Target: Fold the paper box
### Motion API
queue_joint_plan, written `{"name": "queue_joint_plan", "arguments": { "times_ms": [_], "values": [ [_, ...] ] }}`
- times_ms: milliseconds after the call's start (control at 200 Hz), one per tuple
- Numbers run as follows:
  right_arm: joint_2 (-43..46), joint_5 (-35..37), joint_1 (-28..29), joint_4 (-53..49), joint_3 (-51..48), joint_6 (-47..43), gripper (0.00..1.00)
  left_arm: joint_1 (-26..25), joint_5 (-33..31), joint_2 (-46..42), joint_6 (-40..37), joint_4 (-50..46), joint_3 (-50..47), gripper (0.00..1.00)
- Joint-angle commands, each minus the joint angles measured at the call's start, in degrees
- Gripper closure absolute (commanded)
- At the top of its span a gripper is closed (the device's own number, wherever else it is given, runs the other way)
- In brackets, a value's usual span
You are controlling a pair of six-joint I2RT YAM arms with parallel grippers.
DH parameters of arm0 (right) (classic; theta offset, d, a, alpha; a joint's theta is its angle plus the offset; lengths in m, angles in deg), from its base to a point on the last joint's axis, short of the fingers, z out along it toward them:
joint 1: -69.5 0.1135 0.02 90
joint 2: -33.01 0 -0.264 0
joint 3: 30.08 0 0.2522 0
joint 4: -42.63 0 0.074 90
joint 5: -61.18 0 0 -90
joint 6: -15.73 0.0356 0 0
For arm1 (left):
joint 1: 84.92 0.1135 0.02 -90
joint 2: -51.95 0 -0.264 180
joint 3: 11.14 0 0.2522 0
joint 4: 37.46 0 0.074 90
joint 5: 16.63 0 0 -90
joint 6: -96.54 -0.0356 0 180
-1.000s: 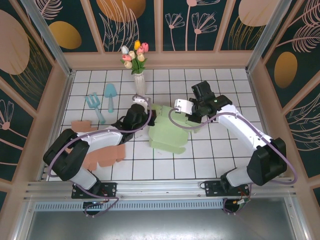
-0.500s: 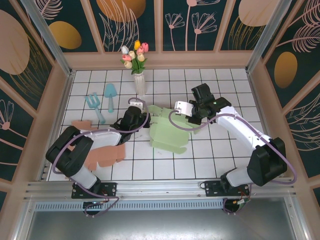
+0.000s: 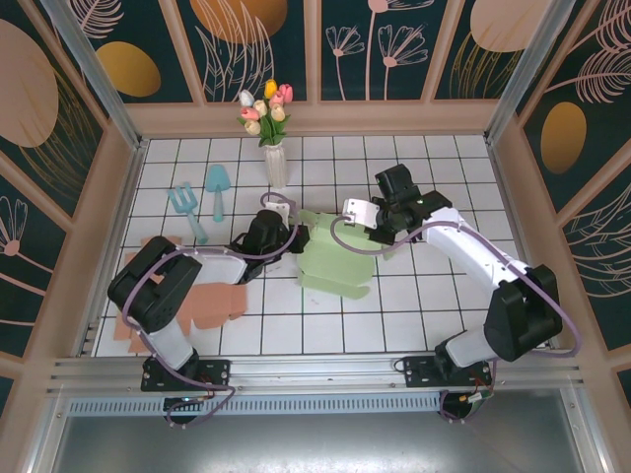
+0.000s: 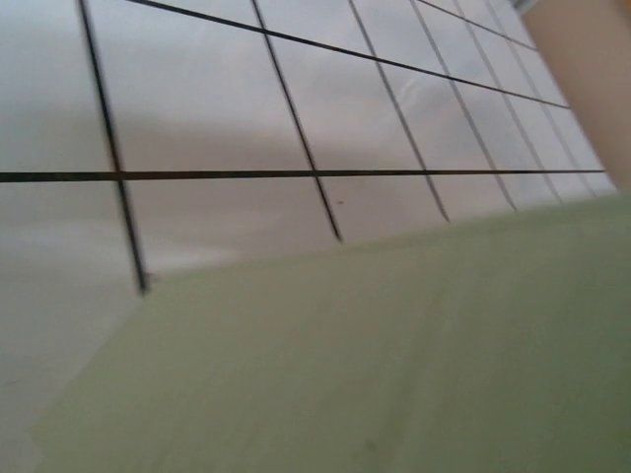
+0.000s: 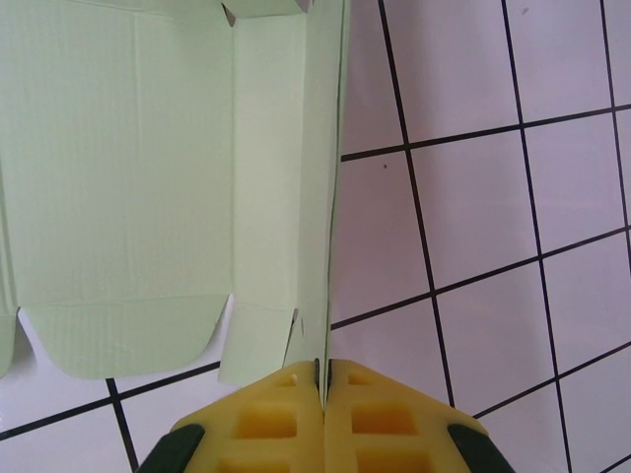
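Right claw (image 5: 322,379): its yellow pads (image 5: 266,424) are pressed together on the thin edge of a side flap of the pale green box (image 5: 128,187). The flap stands upright between them. The lower part of the claw is cut off by the frame edge in its wrist view.

Box: it lies opened out at the middle of the white tiled table (image 3: 434,315). From overhead, the panel towards 6 o'clock lies flat. The far corner towards 12 o'clock is covered by the right arm's wrist. The flaps on that side cannot be counted.

Left claw (image 3: 284,239): it sits at the box's 9 o'clock edge and is closed. From overhead the wrist body covers the fingertips. The left wrist view gives a blurred green sheet (image 4: 394,365) very close to the lens, with tiles beyond. I cannot tell whether this claw pinches the sheet or merely rests against it.

Surroundings: a vase (image 3: 275,163) of tulips stands at 11 o'clock from the box. A blue fork (image 3: 185,205) and a blue trowel (image 3: 217,187) lie at 10 o'clock. Tan card pieces (image 3: 212,305) lie at 8 o'clock, partly hidden under the left arm, so their outline is incomplete.
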Motion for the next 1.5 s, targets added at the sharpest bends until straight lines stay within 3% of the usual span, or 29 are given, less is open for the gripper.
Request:
{"name": "queue_joint_plan", "arguments": {
  "times_ms": [0,240,470,751,1101,1281,1496],
  "values": [
    [-0.55,-1.43,0.36,2.95,-2.17,-0.05,1.0,-0.12,6.53,2.96,4.24,6.34,1.57,1.0],
    [1.35,2.29,0.3,7.39,-4.85,-1.86,1.0,-0.01,0.67,-1.31,0.92,3.03,-1.31,1.0],
    [6.11,10.42,1.11,20.18,-12.93,-7.22,1.0,-0.07,-8.97,-15.85,-3.94,-0.4,-9.65,1.0],
    [11.3,10.75,2.82,32.46,-21.26,-15.64,1.0,0.01,-21.3,-28.0,-7.86,0.38,-20.19,1.0],
    [10.1,13.86,6.8,45.37,-26.7,-20.42,1.0,-0.07,-16.31,-21.27,-13.99,7.85,-20.54,1.0],
    [7.74,13.38,7.14,48.96,-26.54,-20.88,1.0,0.01,-15.46,-18.93,-16.23,12.42,-21.49,0.9],
    [4.37,14.08,8.02,57.79,-29.09,-23.1,1.0,0.01,-14.42,-15.12,-18.7,14.67,-20.91,0.87]
  ]
}}
